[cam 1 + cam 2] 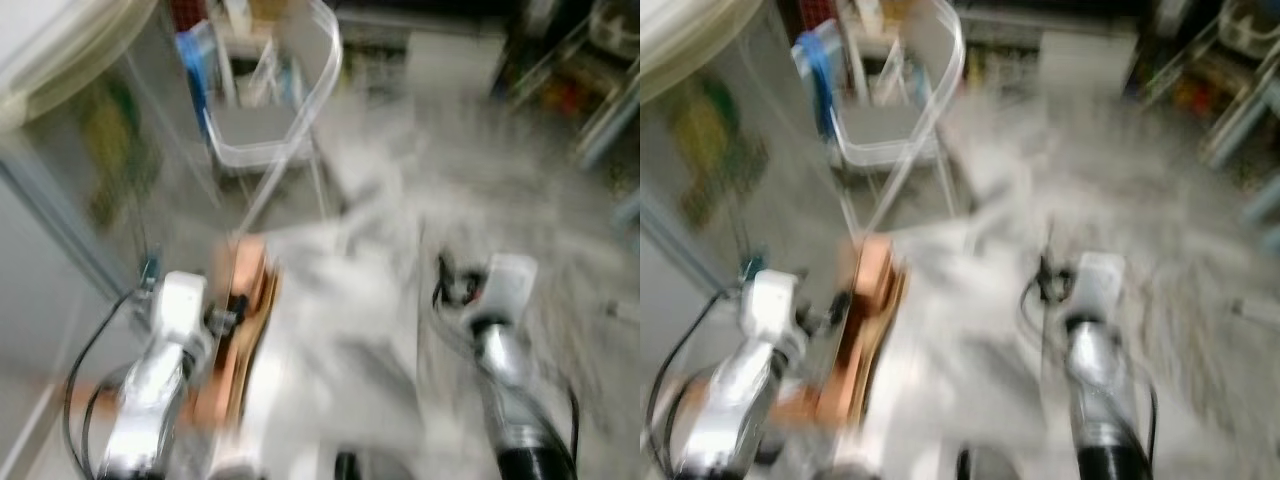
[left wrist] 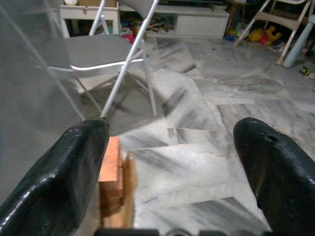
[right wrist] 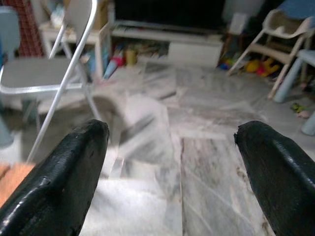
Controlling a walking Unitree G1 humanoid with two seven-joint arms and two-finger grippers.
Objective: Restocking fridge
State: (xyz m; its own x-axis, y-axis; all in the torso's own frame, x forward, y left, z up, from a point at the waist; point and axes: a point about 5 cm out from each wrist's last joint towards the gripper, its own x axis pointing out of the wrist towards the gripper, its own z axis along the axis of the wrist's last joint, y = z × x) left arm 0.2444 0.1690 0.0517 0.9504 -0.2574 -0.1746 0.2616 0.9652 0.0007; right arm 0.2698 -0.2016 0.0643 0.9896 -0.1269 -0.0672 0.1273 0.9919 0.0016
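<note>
Both head views are badly blurred. My left gripper is open above the marble floor, with nothing between its fingers. An orange-brown wooden block stands on the floor close beside its one finger; it also appears next to my left arm. My right gripper is open too, held over bare floor, empty. My right arm reaches forward on the right. No food item can be made out.
A grey folding chair with white metal legs stands just ahead on the left. A tall grey panel runs along my left side. A low white cabinet, toys and a white child's chair line the far side.
</note>
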